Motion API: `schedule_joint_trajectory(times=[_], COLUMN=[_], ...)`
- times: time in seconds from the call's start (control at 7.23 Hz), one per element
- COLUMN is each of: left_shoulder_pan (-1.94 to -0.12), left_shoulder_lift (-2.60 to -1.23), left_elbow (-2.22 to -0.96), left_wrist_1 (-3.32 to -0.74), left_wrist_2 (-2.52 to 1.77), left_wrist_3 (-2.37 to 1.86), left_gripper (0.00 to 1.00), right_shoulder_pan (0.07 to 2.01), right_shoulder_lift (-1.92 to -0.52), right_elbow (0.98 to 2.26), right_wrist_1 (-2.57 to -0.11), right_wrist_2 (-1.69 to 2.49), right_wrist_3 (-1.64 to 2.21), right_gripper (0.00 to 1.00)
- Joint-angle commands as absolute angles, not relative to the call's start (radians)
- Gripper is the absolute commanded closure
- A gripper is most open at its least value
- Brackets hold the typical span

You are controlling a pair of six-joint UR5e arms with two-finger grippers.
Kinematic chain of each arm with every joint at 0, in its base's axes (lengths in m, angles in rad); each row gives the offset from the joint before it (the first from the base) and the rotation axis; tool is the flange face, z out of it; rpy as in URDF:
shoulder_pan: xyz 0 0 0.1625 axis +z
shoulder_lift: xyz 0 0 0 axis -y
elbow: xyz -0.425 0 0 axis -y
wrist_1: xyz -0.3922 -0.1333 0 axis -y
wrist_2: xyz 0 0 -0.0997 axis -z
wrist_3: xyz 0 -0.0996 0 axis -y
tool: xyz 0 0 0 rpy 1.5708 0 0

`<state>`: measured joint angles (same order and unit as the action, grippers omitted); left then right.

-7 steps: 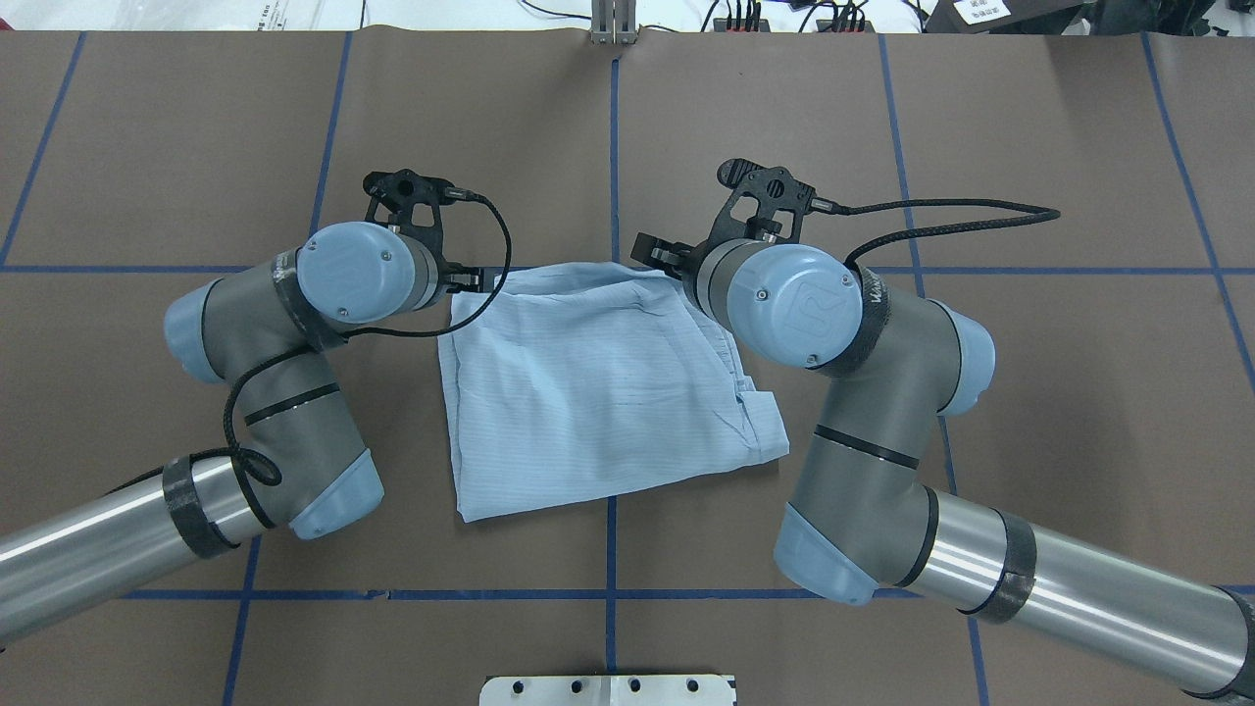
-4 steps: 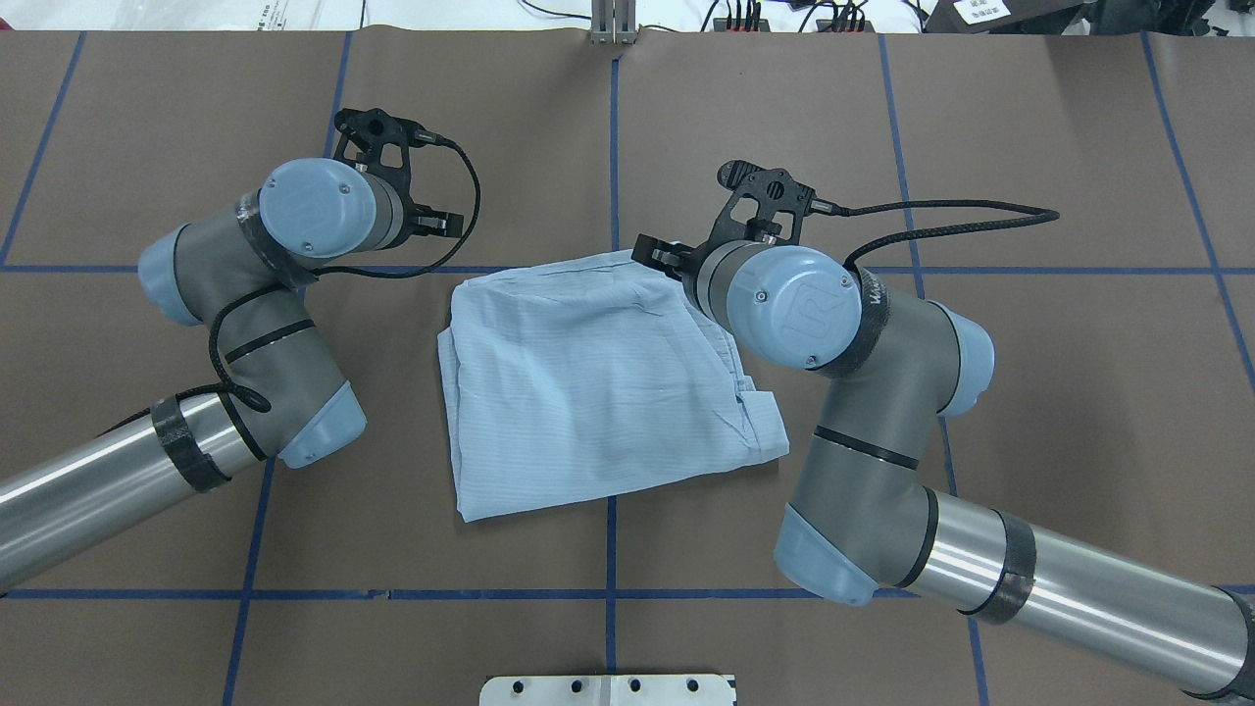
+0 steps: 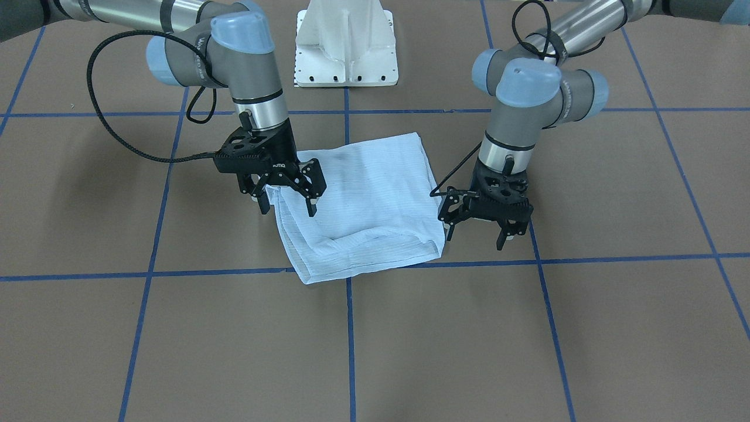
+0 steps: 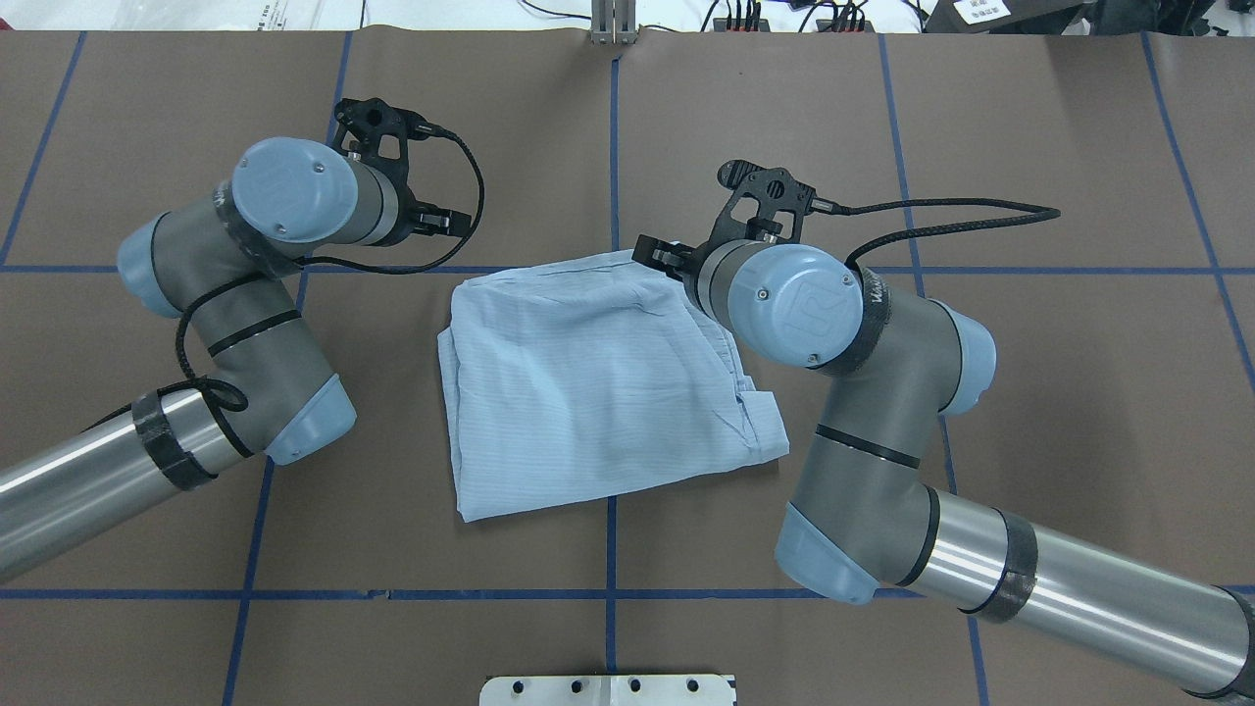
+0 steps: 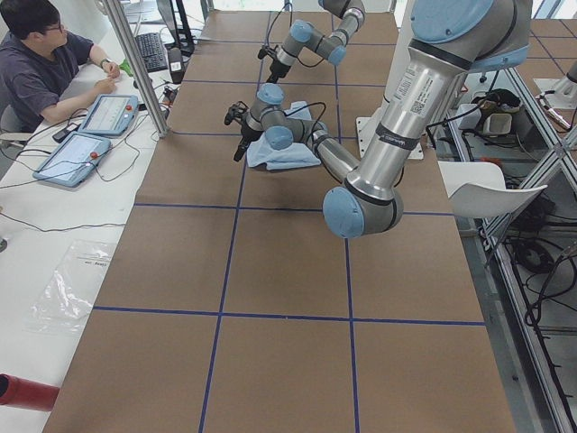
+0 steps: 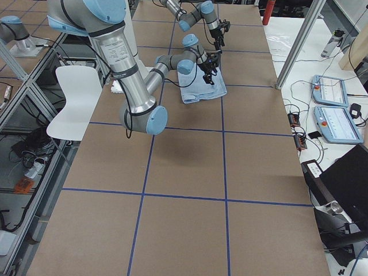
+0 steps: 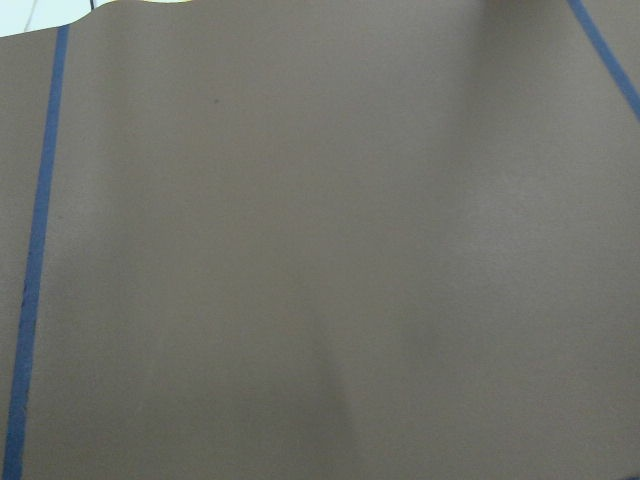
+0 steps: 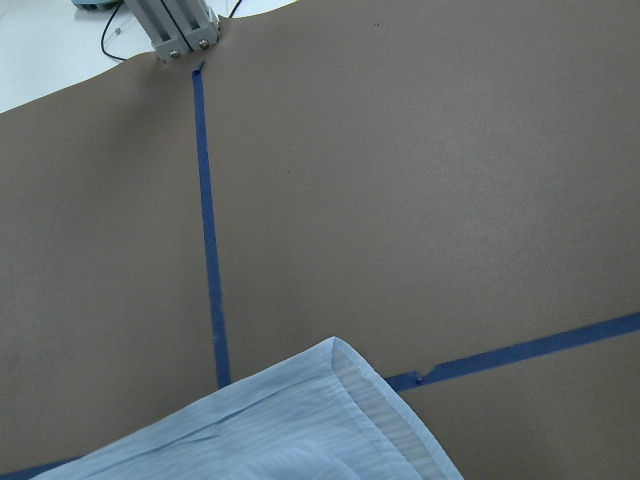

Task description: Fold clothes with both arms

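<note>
Left arm [image 4: 245,324]: is drawing back toward the upper left of the overhead view. A second ago its wrist was sitting at the shirt's upper-left corner; it is now standing well clear of it.
Right arm [image 4: 863,441]: is keeping its place, with the wrist hanging over the shirt's upper-right corner.
Shirt [image 4: 598,382]: is lying as a rough folded rectangle on the brown table [image 4: 1029,392], at the centre of the overhead view, with its upper edge slightly rumpled.
Finding: the fold is judged laid down and released on the left side. The right side is awaiting the same withdrawal.
Left gripper [image 3: 477,237]: is pointing down, right of centre in the front view. Its fingers are spread wide and empty, just beside the shirt's edge.
Right gripper [image 3: 288,211]: is pointing down, left of centre in the front view, with its fingers spread above the shirt's edge. It is not touching the cloth.
</note>
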<state>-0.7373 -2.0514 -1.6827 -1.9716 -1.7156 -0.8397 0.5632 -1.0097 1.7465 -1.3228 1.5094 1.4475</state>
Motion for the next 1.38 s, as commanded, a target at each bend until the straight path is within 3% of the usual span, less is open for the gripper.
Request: schedule_joint_trajectory(times=[0.0, 0.28, 0.55, 0.83, 0.97, 1.11, 1.24], left_shoulder_pan=[-0.835, -1.036, -1.268, -1.353, -1.351, -1.385, -1.447], left_shoulder_lift=[-1.918, -1.757, -1.63, -1.481, -1.429, -1.428, -1.481], left_elbow=[-1.846, -1.923, -1.908, -1.908, -1.882, -1.75, -1.702], left_wrist_1=[-1.916, -1.913, -1.91, -1.925, -1.918, -1.943, -1.942], left_wrist_2=[-1.808, -1.992, -2.179, -2.232, -2.226, -2.211, -2.215], left_wrist_3=[-0.65, -0.333, -0.043, -0.005, -0.012, -0.012, -0.014], left_gripper=[0.0, 0.0, 0.0, 0.0, 0.0, 0.0, 0.0], right_shoulder_pan=[0.699, 0.904, 1.158, 1.372, 1.437, 1.439, 1.484], right_shoulder_lift=[-1.104, -1.228, -1.404, -1.561, -1.679, -1.775, -1.781], right_elbow=[1.843, 1.907, 1.901, 1.867, 1.884, 1.879, 1.838], right_wrist_1=[-1.455, -1.555, -1.549, -1.548, -1.543, -1.525, -1.523], right_wrist_2=[1.682, 1.875, 2.081, 2.237, 2.253, 2.249, 2.253], right_wrist_3=[1.216, 0.878, 0.447, 0.1, 0.015, 0.014, 0.012], right_gripper=[0.0, 0.0, 0.0, 0.0, 0.0, 0.0, 0.0])
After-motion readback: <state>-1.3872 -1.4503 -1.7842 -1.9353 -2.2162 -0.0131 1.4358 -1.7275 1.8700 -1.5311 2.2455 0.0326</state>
